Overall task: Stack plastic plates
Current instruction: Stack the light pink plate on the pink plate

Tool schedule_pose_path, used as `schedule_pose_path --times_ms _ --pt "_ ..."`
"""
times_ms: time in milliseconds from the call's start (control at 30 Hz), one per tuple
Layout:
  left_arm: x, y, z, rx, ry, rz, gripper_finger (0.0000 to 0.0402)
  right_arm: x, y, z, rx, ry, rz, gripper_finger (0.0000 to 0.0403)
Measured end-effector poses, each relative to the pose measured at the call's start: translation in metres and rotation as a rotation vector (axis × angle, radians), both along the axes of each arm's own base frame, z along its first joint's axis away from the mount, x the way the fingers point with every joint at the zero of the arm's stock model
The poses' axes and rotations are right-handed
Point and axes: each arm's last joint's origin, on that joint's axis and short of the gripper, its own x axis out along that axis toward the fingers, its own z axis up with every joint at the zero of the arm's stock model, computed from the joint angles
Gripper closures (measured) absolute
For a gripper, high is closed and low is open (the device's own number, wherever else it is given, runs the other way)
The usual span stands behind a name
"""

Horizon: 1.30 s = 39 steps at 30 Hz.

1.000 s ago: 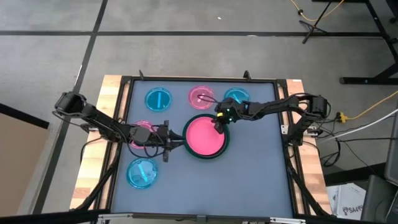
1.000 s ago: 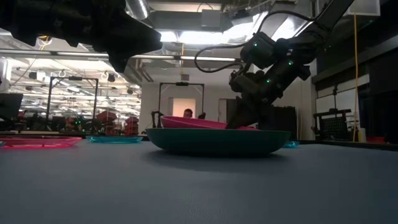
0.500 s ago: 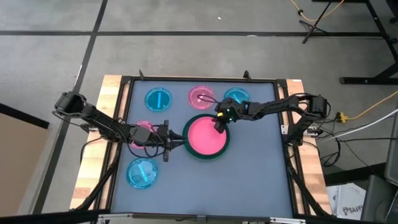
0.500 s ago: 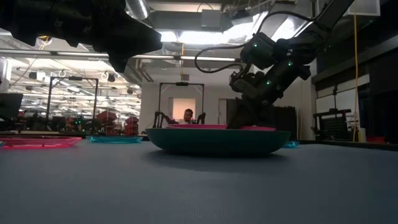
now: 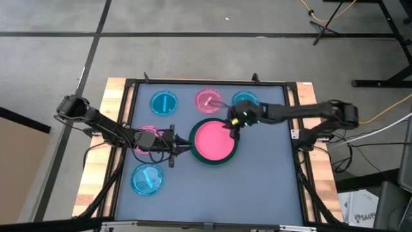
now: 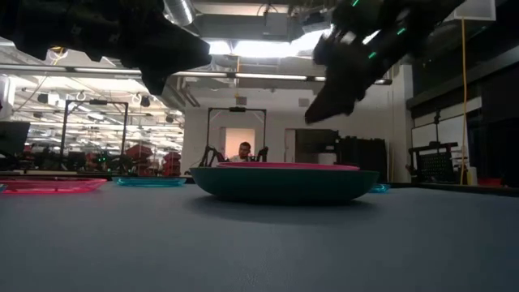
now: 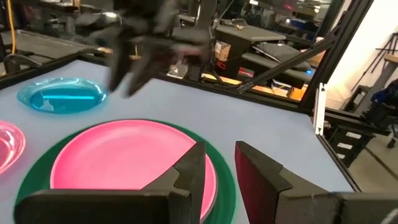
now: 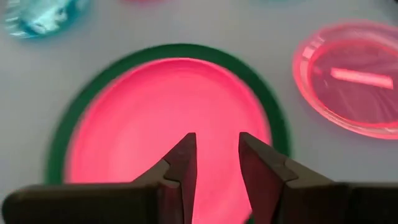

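Observation:
A hot pink plate point(image 5: 212, 141) lies level inside a large dark green plate point(image 5: 196, 152) at the middle of the table. In the low view the pink plate point(image 6: 288, 166) shows just above the green one's rim point(image 6: 284, 183). My right gripper point(image 5: 233, 127) hangs open above the pink plate's far right part point(image 8: 186, 106), clear of it. My left gripper point(image 5: 181, 147) stands open at the green plate's left rim point(image 7: 227, 186), raised, touching nothing.
Small translucent plates lie around the stack. Along the far edge are a blue one point(image 5: 164, 102), a pink one point(image 5: 208, 100) and another blue one point(image 5: 244, 99). A pink one point(image 5: 148, 133) lies partly under my left arm, and a blue one point(image 5: 147, 179) is near left.
The hot pink plate, tilted with its left side raised a second ago, has settled level in the green plate. My right gripper has let go of it, risen clear above the stack and shifted a little toward the table's right edge.

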Motion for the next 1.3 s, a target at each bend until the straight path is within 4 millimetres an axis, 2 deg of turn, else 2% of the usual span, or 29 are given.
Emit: schedule_pose_path --times_ms 67,200,367,500,633,800,933,1100,1300 --pt "0.000 0.002 0.000 -0.003 0.000 0.008 0.0319 -0.012 0.017 0.004 -0.041 -0.024 0.026 0.0295" --pt "0.002 0.006 0.000 0.014 0.006 0.009 0.0315 -0.035 0.047 0.000 -0.090 -0.091 0.035 0.0295" --pt "0.010 0.012 0.007 0.014 0.019 -0.016 0.0275 -0.056 0.079 -0.013 -0.063 -0.234 0.077 0.0295" --pt "0.020 0.014 0.014 0.029 0.126 -0.033 0.0235 -0.065 0.097 -0.022 -0.055 -0.325 0.085 0.0295" --pt "0.028 0.007 0.026 0.059 0.269 -0.052 0.0218 -0.071 0.113 -0.027 -0.068 -0.378 0.101 0.0295" --pt "0.029 -0.009 0.041 0.087 0.410 -0.077 0.0220 -0.079 0.130 -0.029 -0.107 -0.420 0.089 0.0295" --pt "0.024 -0.014 0.045 0.071 0.523 -0.026 0.0222 -0.082 0.141 -0.032 -0.148 -0.429 0.078 0.0295" --pt "0.017 -0.011 0.043 0.012 0.618 0.099 0.0222 -0.081 0.146 -0.036 -0.154 -0.425 0.081 0.0295" --pt "0.019 0.004 0.042 0.011 0.621 0.196 0.0222 -0.079 0.148 -0.042 -0.165 -0.404 0.074 0.0295"
